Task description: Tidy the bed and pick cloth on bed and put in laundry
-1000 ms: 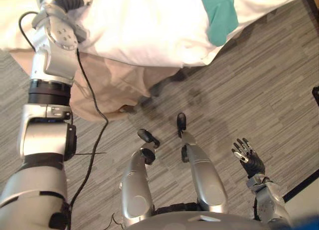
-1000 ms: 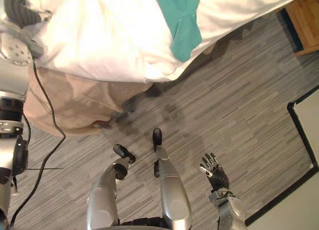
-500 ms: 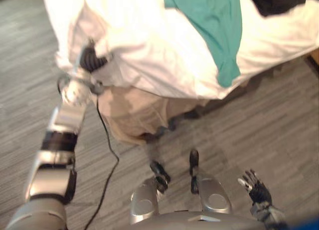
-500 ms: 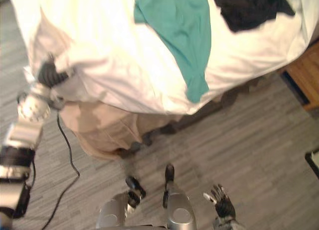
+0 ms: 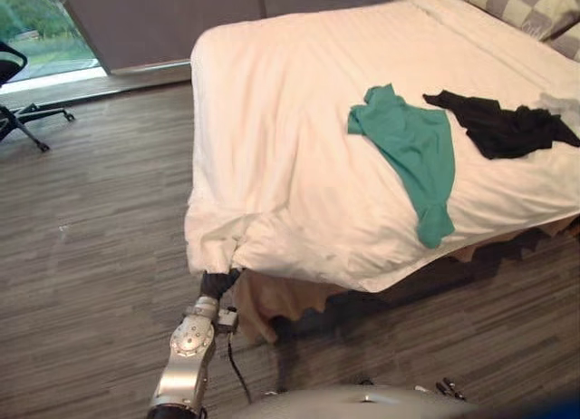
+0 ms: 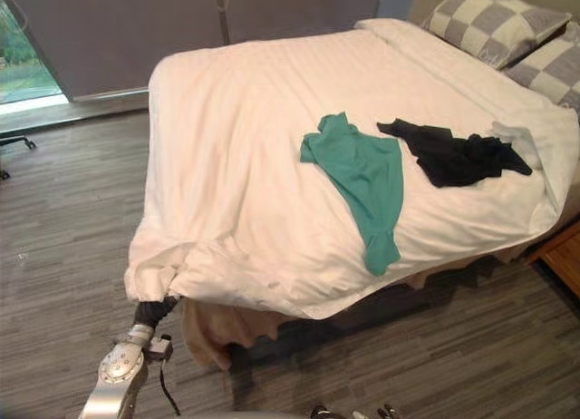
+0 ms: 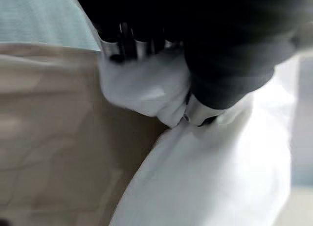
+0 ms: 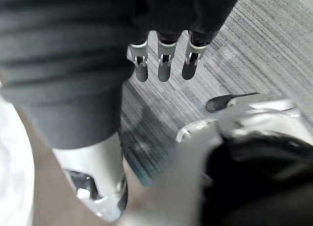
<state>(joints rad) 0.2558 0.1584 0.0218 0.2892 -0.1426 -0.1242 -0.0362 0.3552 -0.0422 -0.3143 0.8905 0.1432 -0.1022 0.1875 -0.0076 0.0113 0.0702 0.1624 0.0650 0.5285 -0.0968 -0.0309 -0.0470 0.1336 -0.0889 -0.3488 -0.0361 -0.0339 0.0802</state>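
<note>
Left wrist view: L hand (image 7: 215,64) clamped on white duvet (image 7: 142,86) corner; R hand (image 8: 164,59) slack, holding nothing, over floor (image 8: 274,45).

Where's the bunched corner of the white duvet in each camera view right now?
Left eye view: the bunched white duvet corner sits at the bed's near left corner, just above the left hand.
Right eye view: lower left, same bed corner.
Left wrist view: pinched between that hand's fingers and thumb.
Shared landmark: the beige bed skirt beneath it.

Both head eyes overlook the duvet (image 5: 299,120); wrist cameras sit very close.
</note>
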